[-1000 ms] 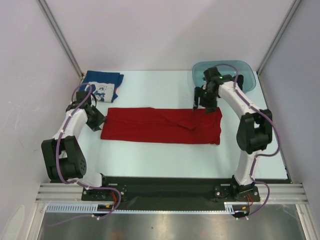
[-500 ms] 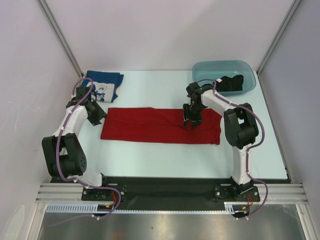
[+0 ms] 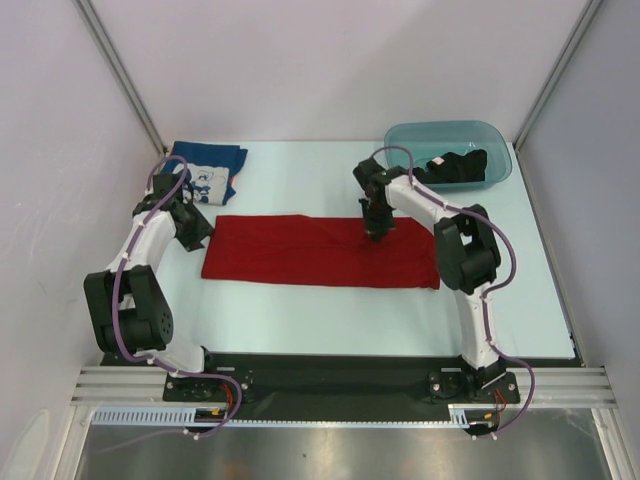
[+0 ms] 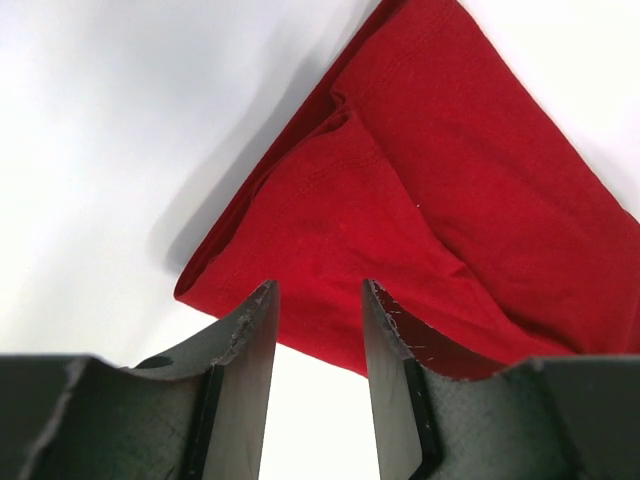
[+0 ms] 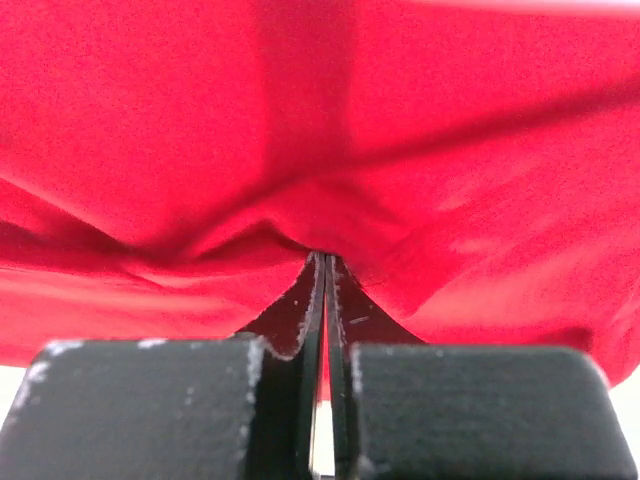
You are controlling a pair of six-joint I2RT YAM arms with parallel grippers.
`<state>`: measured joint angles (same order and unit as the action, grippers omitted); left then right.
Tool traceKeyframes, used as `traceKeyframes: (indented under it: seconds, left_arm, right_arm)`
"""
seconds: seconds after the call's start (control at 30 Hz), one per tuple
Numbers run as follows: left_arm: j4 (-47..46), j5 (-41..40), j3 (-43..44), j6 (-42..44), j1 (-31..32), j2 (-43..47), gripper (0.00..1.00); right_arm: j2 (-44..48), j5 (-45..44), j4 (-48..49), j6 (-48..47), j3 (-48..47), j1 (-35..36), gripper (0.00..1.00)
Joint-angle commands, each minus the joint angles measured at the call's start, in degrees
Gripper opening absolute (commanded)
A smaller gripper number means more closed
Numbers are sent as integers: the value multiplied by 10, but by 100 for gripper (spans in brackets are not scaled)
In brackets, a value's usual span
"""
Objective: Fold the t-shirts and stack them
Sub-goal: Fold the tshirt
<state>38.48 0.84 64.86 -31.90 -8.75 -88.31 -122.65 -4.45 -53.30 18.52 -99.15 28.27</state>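
Red t-shirt [image 3: 320, 250] is now pinched in its right-hand part by our right gripper [image 3: 374, 232], just closed for a fold; our left gripper [image 3: 198, 238] stands parted beside its left end.

Three t-shirts are in view: one red t-shirt [image 3: 320, 250], one blue t-shirt [image 3: 205, 172] with a white print, and one black t-shirt [image 3: 455, 166]. Of the three, two lie on the tabletop [image 3: 300, 310] and one lies in the tub [image 3: 400, 140]. There is one teal tub and one tabletop. Two robot arms stand at the near edge, one left arm [image 3: 140, 250] and one right arm [image 3: 450, 215]. Each arm carries one pair of jaws, so there are two pairs and four fingers [image 4: 245, 330] in all. One purple cable runs along each arm, two in total. Two metal posts [image 3: 120, 75] rise at the far corners.
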Motion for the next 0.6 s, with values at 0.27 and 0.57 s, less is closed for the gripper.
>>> traceKeyframes:
  seconds: [0.27,0.57]
  left_arm:
    - [-2,17,6,10,5,-2,44]
    - [-23,34,-5,19,22,-17,43]
  right_arm:
    - [-127,-9,-153,-22,-391,-14,100]
    - [116,29,15,10,28,-56,100]
